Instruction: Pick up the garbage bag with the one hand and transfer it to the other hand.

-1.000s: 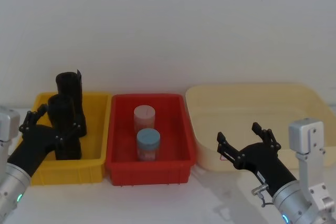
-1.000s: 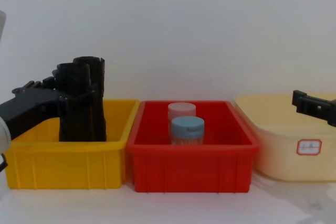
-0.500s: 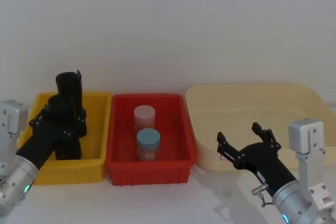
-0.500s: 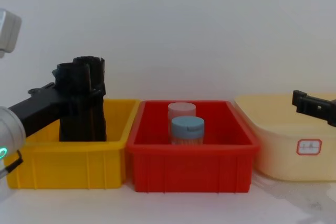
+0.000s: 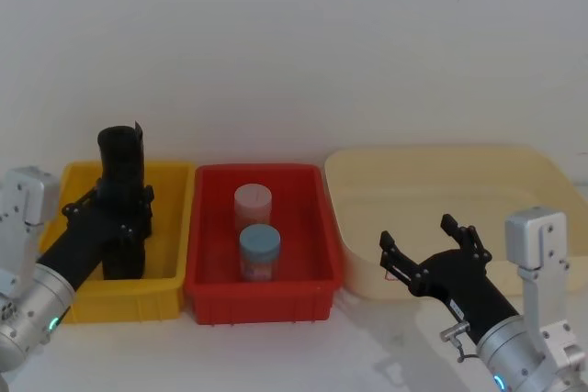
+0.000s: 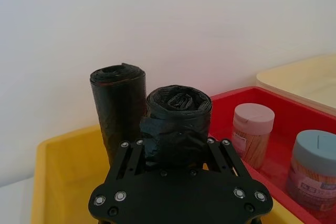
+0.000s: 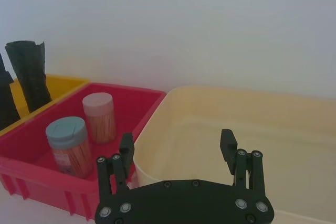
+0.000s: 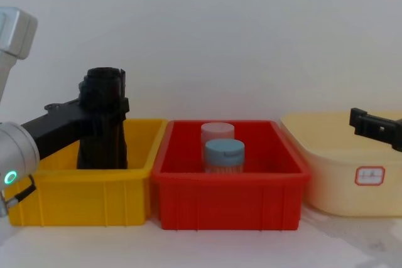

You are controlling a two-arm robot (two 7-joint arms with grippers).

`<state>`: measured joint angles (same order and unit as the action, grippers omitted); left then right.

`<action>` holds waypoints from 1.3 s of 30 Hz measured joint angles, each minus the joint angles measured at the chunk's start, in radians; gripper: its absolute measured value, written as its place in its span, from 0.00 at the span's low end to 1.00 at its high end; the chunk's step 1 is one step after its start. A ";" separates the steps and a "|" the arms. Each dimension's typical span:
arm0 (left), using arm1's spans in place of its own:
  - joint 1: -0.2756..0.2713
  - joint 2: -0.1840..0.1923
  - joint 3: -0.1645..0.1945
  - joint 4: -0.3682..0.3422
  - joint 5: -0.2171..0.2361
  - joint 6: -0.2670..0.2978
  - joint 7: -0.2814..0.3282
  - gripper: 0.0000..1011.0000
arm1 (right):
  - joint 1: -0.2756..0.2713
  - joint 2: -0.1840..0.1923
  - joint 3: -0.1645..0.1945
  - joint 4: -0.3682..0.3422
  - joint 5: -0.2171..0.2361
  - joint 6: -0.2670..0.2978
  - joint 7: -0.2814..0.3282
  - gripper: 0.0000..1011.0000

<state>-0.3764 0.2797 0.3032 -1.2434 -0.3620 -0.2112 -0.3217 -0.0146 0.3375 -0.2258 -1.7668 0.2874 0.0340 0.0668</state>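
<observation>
Two matte black rolls stand in the yellow bin point(image 5: 171, 268). My left gripper point(image 5: 116, 205) reaches in from the left and is shut on the front garbage bag point(image 5: 120, 250), its fingers pressed on both sides of the roll point(image 6: 178, 109). The second roll point(image 5: 121, 155) stands upright just behind it, also seen beside the held one point(image 6: 118, 103). From the chest the two rolls overlap point(image 8: 103, 127), with the left gripper point(image 8: 99, 112) on them. My right gripper point(image 5: 418, 232) hovers open in front of the cream tub, nothing between its fingers point(image 7: 227, 141).
A red bin point(image 5: 262, 302) in the middle holds a pink-lidded jar point(image 5: 253, 201) and a blue-lidded jar point(image 5: 259, 247). A large cream tub point(image 5: 441, 172) stands at the right. A white wall runs close behind the bins.
My left gripper has pushed forward around the front roll and its fingers have come together on it; its height stayed about the same. The right gripper has not moved.
</observation>
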 joint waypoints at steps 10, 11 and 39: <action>0.008 0.012 -0.002 -0.062 0.016 0.034 -0.006 0.40 | 0.000 0.000 0.000 0.000 0.000 0.000 0.000 0.99; 0.008 0.016 -0.002 -0.074 0.020 0.039 -0.009 0.39 | 0.000 0.000 0.000 0.000 0.000 0.000 0.000 0.99; -0.181 -0.009 0.067 -0.116 -0.009 0.001 -0.220 0.37 | 0.000 0.000 0.000 0.000 0.000 0.000 0.000 0.99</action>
<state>-0.5571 0.2710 0.3702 -1.3593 -0.3706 -0.2104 -0.5418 -0.0146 0.3375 -0.2259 -1.7668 0.2874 0.0340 0.0668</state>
